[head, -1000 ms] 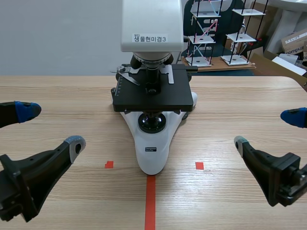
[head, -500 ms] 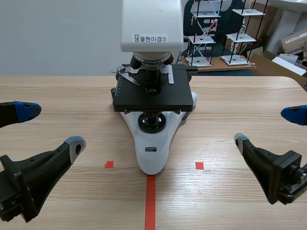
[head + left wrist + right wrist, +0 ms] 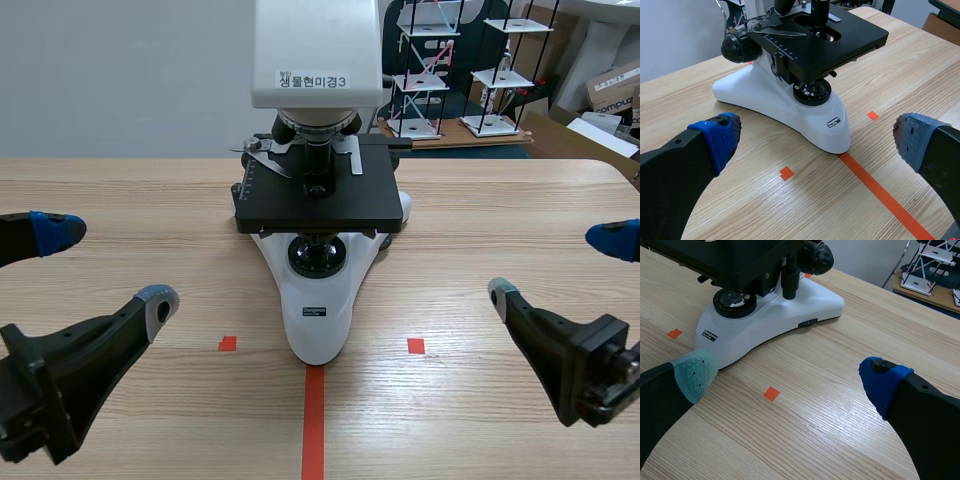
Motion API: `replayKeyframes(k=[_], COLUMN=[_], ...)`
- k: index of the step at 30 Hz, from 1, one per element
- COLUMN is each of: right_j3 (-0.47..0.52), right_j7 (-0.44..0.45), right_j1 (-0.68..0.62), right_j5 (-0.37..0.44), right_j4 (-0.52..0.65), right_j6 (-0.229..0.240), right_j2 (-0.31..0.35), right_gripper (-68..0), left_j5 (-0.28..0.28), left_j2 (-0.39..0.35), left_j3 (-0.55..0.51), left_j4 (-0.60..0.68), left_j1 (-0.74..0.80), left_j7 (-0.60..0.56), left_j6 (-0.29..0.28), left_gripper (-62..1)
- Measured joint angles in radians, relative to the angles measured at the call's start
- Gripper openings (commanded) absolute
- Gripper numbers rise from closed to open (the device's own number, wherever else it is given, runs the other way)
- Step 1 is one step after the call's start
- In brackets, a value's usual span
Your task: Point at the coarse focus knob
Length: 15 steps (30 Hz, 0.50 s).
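The microscope (image 3: 318, 310) stands between the two arms, untouched, so the pointing is all left to do. The left gripper (image 3: 105, 265) and right gripper (image 3: 555, 268) hang released, fingers spread wide, well short of it. The coarse focus knob (image 3: 738, 46), black, sits far ahead of the left gripper, beside the stage.

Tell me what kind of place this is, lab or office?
Likely a lab or teaching room: a microscope stands on a wooden table, stick-and-plate structure models sit on a bench behind it, and cardboard boxes are stacked at the far right.
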Motion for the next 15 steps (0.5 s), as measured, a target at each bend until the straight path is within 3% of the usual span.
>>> replayKeyframes(k=[7, 9, 15], right_j3=[0.000, 0.000, 0.000], right_j7=[0.001, 0.014, 0.039], right_j1=[0.000, 0.000, 0.000], right_j5=[0.000, 0.000, 0.000], right_j4=[0.000, 0.000, 0.000], right_j6=[0.000, 0.000, 0.000], right_j2=[0.000, 0.000, 0.000], right_gripper=[-7.3, -12.6, -36.7], left_j5=[0.000, 0.000, 0.000], left_j2=[0.000, 0.000, 0.000], left_j3=[0.000, 0.000, 0.000], left_j4=[0.000, 0.000, 0.000], left_j1=[0.000, 0.000, 0.000], left_j7=[0.000, 0.000, 0.000], left_j6=[0.000, 0.000, 0.000], left_gripper=[1.4, 1.4, 1.4])
